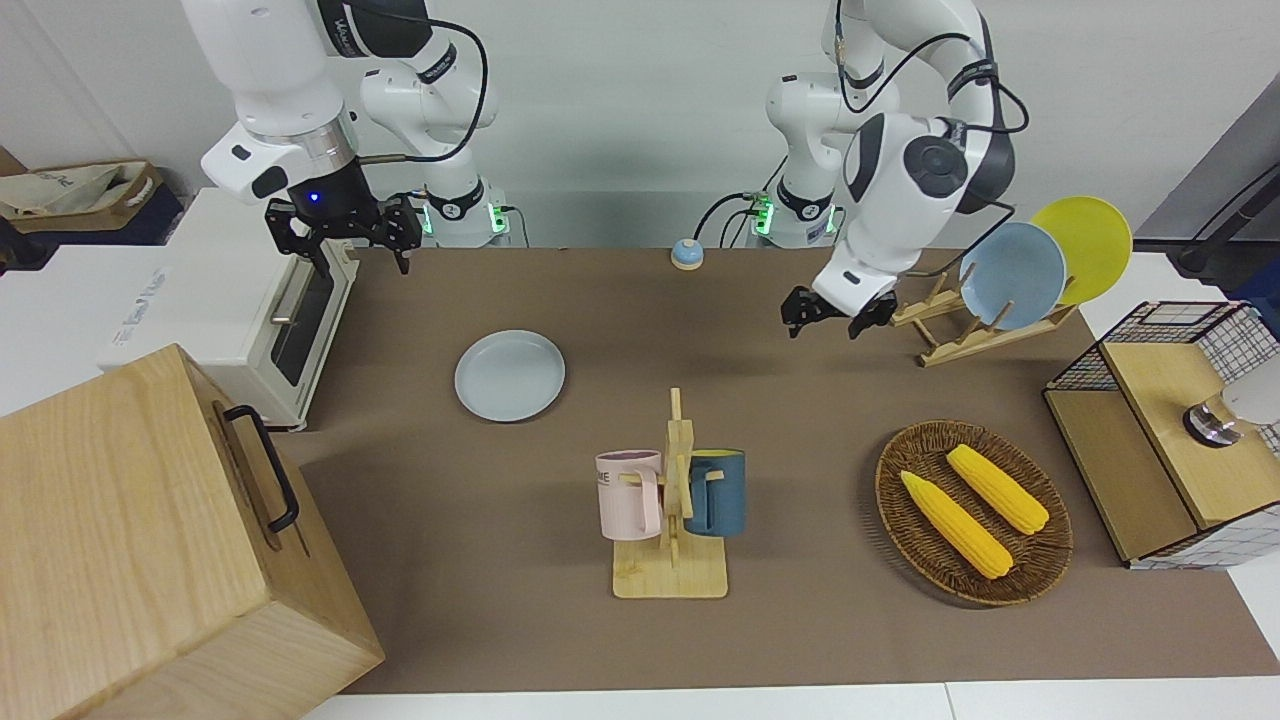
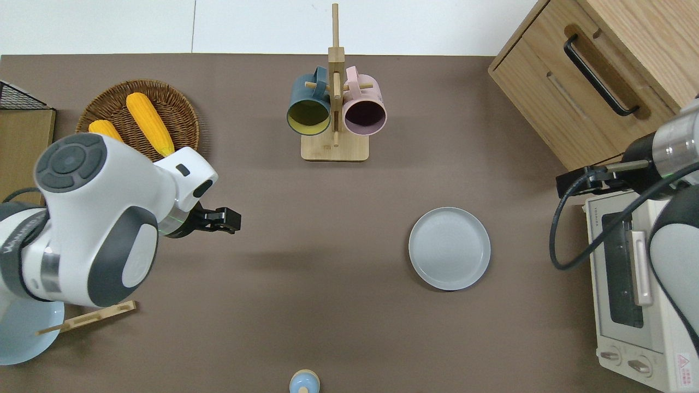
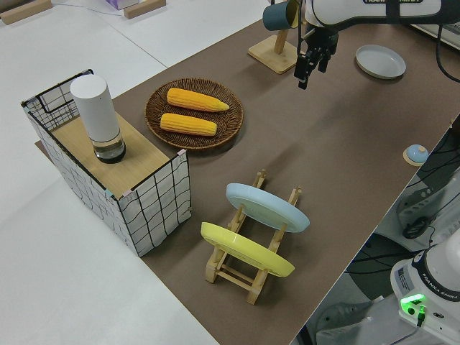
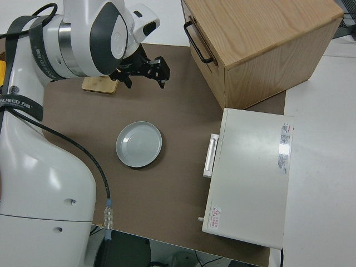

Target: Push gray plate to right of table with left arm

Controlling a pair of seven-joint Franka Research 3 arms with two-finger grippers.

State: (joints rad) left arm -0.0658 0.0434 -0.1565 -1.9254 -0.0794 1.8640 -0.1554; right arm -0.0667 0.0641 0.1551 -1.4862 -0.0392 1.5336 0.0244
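Observation:
The gray plate (image 2: 449, 248) (image 1: 510, 375) (image 4: 139, 144) (image 3: 381, 61) lies flat on the brown table (image 2: 327, 305), toward the right arm's end, beside the toaster oven. My left gripper (image 2: 221, 220) (image 1: 835, 315) (image 3: 310, 66) hangs open and empty in the air. It is over bare mat near the corn basket, well apart from the plate, toward the left arm's end. The right gripper (image 1: 345, 235) (image 4: 146, 75) is open and empty, and that arm is parked.
A mug rack (image 2: 334, 109) with a blue and a pink mug stands farther from the robots than the plate. A basket with corn (image 2: 139, 117), a plate rack (image 1: 1010, 290), a wire-grid box (image 1: 1170, 450), a toaster oven (image 2: 639, 284), a wooden cabinet (image 2: 600, 71) and a small bell (image 2: 303, 382) ring the mat.

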